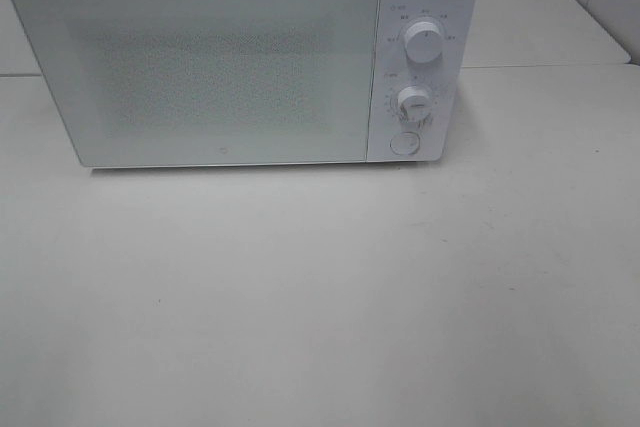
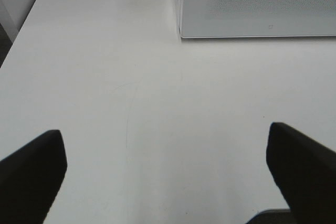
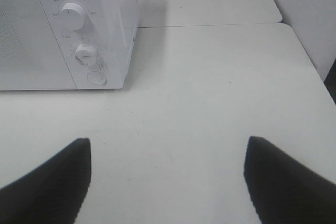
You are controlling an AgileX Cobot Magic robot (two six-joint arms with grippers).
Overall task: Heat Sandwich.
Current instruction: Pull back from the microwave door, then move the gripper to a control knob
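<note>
White microwave [image 1: 230, 57] sits shut on table [image 1: 320, 297], left gripper [image 2: 163, 132] and right gripper [image 3: 168, 141] agape.

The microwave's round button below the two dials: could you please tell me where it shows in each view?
Exterior high: the round button sits right of the door, below the lower dial.
Left wrist: not in it; only a door corner shows.
Right wrist: the round button is beneath the lower dial.
Shared landmark: the door.
</note>
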